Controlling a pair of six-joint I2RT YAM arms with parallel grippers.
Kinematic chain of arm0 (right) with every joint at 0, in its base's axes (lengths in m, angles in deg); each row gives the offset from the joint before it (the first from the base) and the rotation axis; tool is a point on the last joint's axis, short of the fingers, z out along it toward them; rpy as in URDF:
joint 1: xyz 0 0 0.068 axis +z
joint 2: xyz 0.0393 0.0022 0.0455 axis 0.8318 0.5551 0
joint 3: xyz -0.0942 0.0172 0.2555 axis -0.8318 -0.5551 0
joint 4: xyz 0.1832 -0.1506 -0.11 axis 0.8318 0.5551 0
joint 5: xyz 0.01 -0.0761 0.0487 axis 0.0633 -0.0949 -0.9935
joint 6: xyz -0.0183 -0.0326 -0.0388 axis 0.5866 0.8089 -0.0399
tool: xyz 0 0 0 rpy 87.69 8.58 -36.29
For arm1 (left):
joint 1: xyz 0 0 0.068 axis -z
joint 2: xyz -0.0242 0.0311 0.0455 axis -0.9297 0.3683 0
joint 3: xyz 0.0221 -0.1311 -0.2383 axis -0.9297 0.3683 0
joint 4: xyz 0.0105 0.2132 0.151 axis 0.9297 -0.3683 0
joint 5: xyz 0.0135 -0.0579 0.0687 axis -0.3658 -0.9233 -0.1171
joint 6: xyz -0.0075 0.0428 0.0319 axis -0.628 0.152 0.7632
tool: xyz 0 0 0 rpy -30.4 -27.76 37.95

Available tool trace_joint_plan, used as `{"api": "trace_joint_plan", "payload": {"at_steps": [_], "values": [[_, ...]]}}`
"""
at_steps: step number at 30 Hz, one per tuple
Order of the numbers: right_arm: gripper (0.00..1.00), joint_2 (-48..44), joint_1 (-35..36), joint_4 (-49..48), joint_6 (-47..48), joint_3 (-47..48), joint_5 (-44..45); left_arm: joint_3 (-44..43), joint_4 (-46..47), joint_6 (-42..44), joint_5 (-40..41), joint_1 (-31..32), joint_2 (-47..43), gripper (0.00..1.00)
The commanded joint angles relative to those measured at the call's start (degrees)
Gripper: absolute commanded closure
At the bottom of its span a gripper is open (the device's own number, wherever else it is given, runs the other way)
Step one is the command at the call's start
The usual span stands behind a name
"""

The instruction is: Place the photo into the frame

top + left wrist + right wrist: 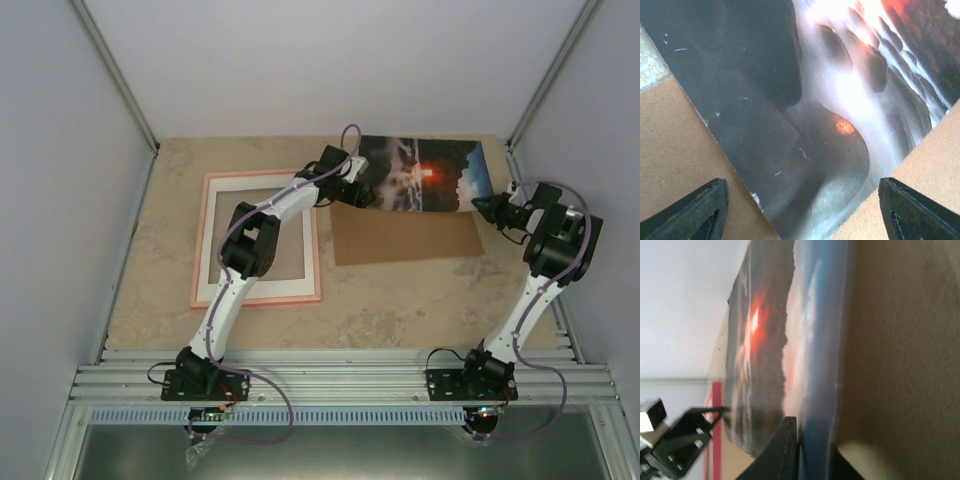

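On the far tabletop [400,300]: the photo [420,172] lies picture side up, its near edge over a cardboard sheet [405,240].
Frame [260,297]: flat on the tabletop, well to the left of the photo, opening empty; my left arm reaches across it.
Left end effector [801,182]: fingers wide apart, straddling the photo's near-left corner, gripping nothing.
Right end effector [487,208]: at the photo's right edge. In its wrist view the print's edge runs between the two fingers, so I read it as clamped on the photo, with that edge raised a little.
Weight and stiffness: I judge the print very light, thin and floppy. Held from one end only, it would likely sag or curl.
Surface: glossy, so probably slippery in the fingers. Fine scuffs show in the left wrist view, so I'd expect it to mark easily.
Where to hold: by the margins at opposite ends, shallow pinches at an edge or corner, never on the picture's middle.
Next move, as I see it: close the left fingers on the corner they straddle, so both ends are supported before the carry to the frame.
Risk: a hard pinch may crease the corner, and unequal pulls may buckle the sheet.
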State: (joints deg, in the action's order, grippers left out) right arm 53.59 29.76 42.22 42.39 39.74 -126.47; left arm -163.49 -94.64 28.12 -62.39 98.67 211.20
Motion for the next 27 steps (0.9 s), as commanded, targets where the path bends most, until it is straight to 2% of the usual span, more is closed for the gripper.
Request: {"api": "trace_joint_plan", "payload": {"at_steps": [1, 5, 7, 9, 11, 15, 20, 23, 27], "values": [[0.98, -7.2, -0.5, 2.1, 2.6, 0.1, 2.7, 3.3, -1.0, -0.1, -0.5, 1.1, -4.3, 0.13], [0.99, -12.2, 0.0, 11.4, 13.2, 3.4, 0.5, 5.9, 2.4, 3.3, 0.2, 1.1, -11.5, 0.02], [0.99, -15.7, 0.3, 16.4, 18.1, 4.5, 0.6, 7.1, 2.6, 6.1, 1.1, 1.2, -15.0, 0.01], [0.99, -19.5, 0.3, 19.1, 18.3, 4.6, -0.7, 8.6, 2.5, 8.2, 2.3, 1.2, -18.9, 0.01], [1.0, -24.6, 0.4, 18.6, 14.4, 3.2, -2.9, 11.9, 4.5, 10.2, 3.9, 1.2, -23.2, 0.01], [1.0, -35.2, 1.2, 6.8, -2.6, -4.4, -4.4, 21.2, 10.3, 14.8, 7.2, 2.3, -33.2, 0.01], [1.0, -43.5, 3.5, -0.4, -15.7, -8.4, -2.2, 31.3, 16.2, 24.3, 13.0, 8.4, -42.3, 0.01], [0.99, -46.9, 5.1, -1.9, -20.6, -9.9, -1.6, 33.0, 17.7, 27.4, 15.5, 13.2, -44.3, 0.01], [0.99, -51.4, 7.5, -2.8, -24.2, -11.4, -1.0, 31.8, 18.7, 28.9, 17.8, 16.5, -43.9, 0.01]]}}
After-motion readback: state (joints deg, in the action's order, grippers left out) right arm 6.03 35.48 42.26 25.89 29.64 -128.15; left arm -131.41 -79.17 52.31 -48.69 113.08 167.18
